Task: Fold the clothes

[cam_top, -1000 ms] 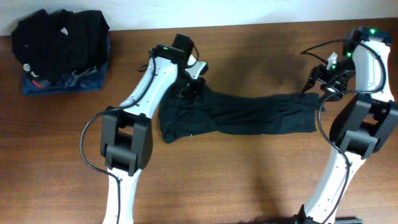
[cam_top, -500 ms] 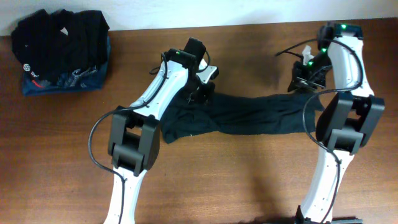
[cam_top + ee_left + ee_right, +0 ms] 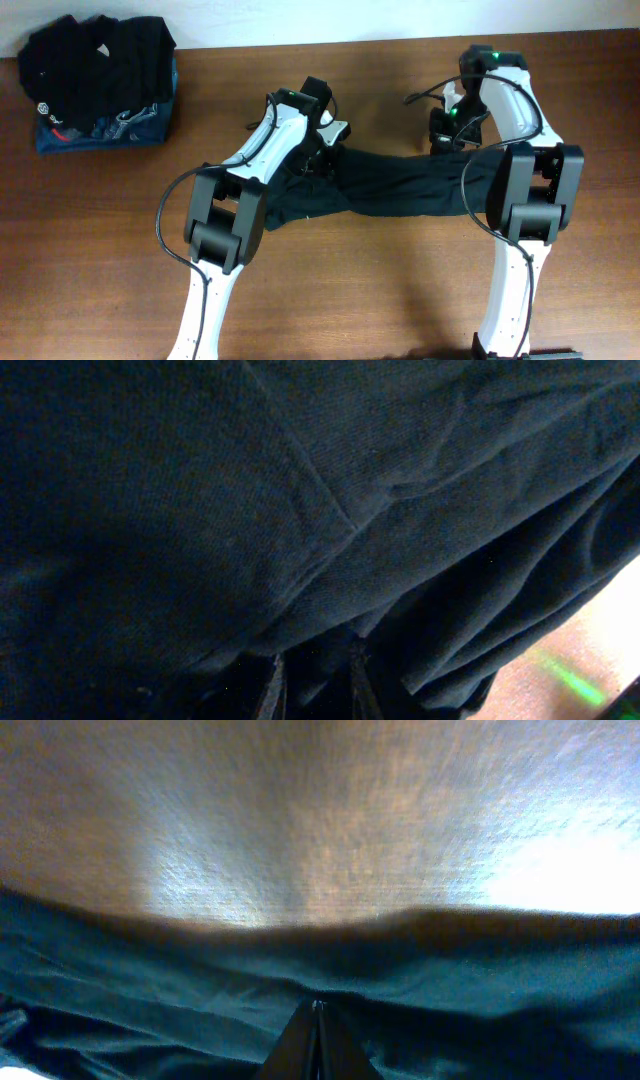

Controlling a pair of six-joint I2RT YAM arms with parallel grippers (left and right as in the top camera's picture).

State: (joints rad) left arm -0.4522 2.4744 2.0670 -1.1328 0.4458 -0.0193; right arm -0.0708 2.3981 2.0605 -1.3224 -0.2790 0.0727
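While right claw [image 3: 317, 1010] is shut above clothes [image 3: 400, 185], logo [image 3: 42, 108] (unreadable)

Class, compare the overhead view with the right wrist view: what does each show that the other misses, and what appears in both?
Only overhead: both arms, the left hand down on bunched fabric, and a black ribbed garment stacked on a blue garment at the far left corner. Only right wrist: the right hand up close, its fingertips shut above the fabric. Both: the black garment lying on the wooden table.
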